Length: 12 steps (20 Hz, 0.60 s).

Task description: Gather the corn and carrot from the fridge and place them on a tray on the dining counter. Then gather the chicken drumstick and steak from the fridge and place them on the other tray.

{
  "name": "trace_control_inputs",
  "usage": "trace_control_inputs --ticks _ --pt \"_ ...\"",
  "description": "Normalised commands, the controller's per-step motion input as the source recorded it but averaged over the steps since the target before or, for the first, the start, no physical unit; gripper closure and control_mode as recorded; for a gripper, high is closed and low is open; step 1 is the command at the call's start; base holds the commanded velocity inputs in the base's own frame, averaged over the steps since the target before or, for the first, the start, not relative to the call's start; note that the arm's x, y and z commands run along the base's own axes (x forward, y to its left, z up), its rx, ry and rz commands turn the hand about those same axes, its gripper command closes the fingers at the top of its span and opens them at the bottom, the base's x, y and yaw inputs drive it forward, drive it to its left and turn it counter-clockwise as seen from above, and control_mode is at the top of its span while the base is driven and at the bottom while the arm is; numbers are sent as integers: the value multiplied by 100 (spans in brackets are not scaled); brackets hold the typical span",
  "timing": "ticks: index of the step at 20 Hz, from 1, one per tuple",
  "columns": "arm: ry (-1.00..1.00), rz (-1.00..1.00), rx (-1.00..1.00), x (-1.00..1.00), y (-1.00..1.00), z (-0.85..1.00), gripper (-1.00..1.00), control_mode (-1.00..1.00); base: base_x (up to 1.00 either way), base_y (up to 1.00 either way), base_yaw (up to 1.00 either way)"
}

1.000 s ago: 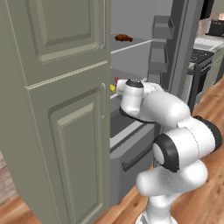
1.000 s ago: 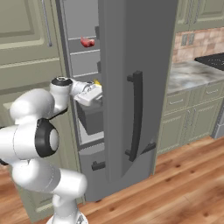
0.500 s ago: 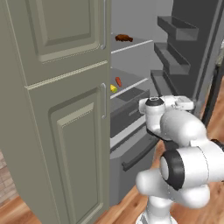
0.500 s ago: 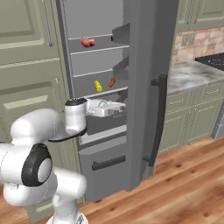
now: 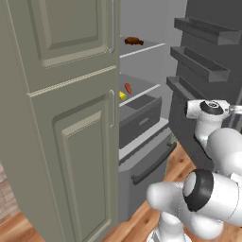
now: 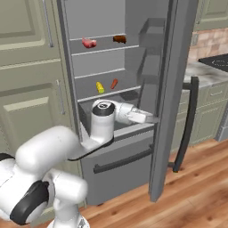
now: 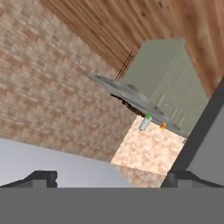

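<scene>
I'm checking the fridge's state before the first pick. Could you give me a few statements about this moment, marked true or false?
1. The fridge door stands open. True.
2. The corn and carrot lie on the same shelf. True.
3. The gripper holds the corn. False: its jaws stand open and empty.
4. The steak lies below the corn. False: it sits on a higher shelf, beside the chicken drumstick.

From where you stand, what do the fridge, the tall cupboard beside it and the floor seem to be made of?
The fridge looks like dark grey painted metal, smooth and matte, though it could be plastic. The cupboard looks like painted wood in dull olive green, with raised panel frames. The floor looks like varnished wood: reddish-brown planks with visible grain.
</scene>
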Motion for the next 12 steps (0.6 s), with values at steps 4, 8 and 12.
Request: trace_control_inputs --ticks 4,8,12 --pt "0 0 31 73 -100 11 -100 -100 0 0 0" --pt "-7 0 53 86 -100 -23 -100 -100 0 0 0" --pt "-27 0 38 78 -100 -67 -100 -100 0 0 0"
